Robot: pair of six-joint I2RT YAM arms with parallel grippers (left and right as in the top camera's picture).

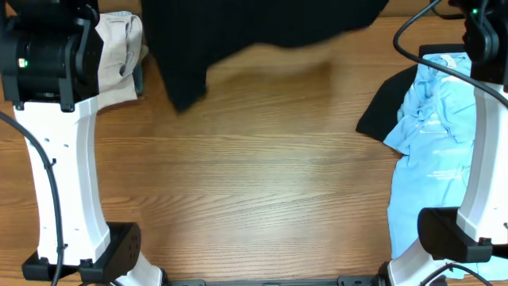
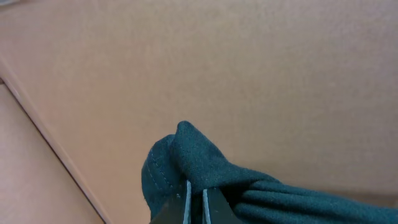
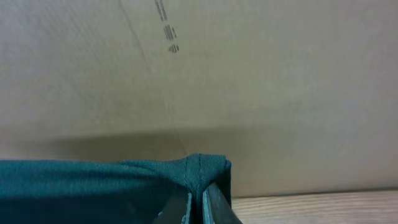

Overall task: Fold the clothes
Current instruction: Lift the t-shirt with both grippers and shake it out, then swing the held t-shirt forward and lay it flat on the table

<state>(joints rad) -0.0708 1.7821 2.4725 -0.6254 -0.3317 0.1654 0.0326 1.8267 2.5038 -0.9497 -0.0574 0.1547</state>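
Item: large plain black shirt-like garment of soft cloth [image 1: 238, 32], at the far edge of the wooden surface [image 1: 254, 183]. My left tool [image 2: 196, 198] pinches a bunched corner; my right tool [image 3: 198, 199] pinches a stitched hem. Handling, I judge: light, limp, sags between grips; hold hems and corners.

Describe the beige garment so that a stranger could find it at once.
On the wooden table, look at the far left corner, beside the left arm. The beige garment lies crumpled there. It alone is pale and sandy: the black garment next to it is dark, and the T-shirts on the right are light blue.
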